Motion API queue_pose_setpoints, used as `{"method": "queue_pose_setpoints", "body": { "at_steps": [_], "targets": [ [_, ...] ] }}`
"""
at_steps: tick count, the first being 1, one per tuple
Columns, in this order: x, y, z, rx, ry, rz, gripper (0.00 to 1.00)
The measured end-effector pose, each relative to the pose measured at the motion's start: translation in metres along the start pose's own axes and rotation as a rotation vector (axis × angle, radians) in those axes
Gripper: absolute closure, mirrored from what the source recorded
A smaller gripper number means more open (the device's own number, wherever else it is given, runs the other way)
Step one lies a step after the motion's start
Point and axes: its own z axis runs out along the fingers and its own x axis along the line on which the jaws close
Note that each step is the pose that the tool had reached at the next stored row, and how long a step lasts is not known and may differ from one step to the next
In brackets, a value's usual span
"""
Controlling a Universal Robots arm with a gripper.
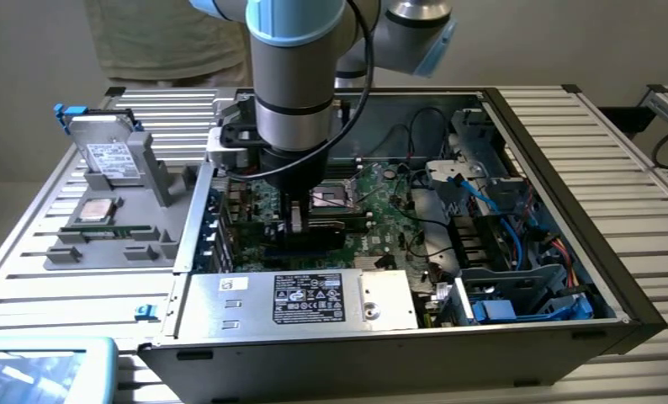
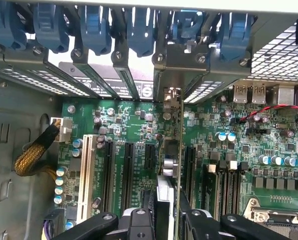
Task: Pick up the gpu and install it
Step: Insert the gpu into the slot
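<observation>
My gripper [image 1: 298,225] reaches down into the open computer case [image 1: 559,168], low over the green motherboard [image 1: 390,202]. It is shut on the gpu [image 1: 297,217], which stands upright between the fingers. In the wrist view the gpu [image 2: 170,165] shows edge-on between the black fingers [image 2: 133,225], running along the black expansion slots [image 2: 126,170] of the motherboard [image 2: 128,120]. Its silver end bracket [image 2: 173,97] reaches the case's rear slot openings under the blue latches [image 2: 138,30]. I cannot tell whether the card's lower edge sits in a slot.
A grey fixture [image 1: 121,244] at the exterior view's left holds a silver hard drive [image 1: 108,160] and a thin green memory stick [image 1: 108,227]. The silver power supply [image 1: 300,299] lies along the case's near side and blue cables [image 1: 502,202] at its right. A person [image 1: 166,42] stands behind the table.
</observation>
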Motion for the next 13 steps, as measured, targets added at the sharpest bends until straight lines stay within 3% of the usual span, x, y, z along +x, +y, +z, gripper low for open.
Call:
{"method": "queue_pose_setpoints", "body": {
  "at_steps": [13],
  "targets": [
    [0.0000,0.0005,0.0035,0.0002,0.0005,0.000,0.71]
  ]
}}
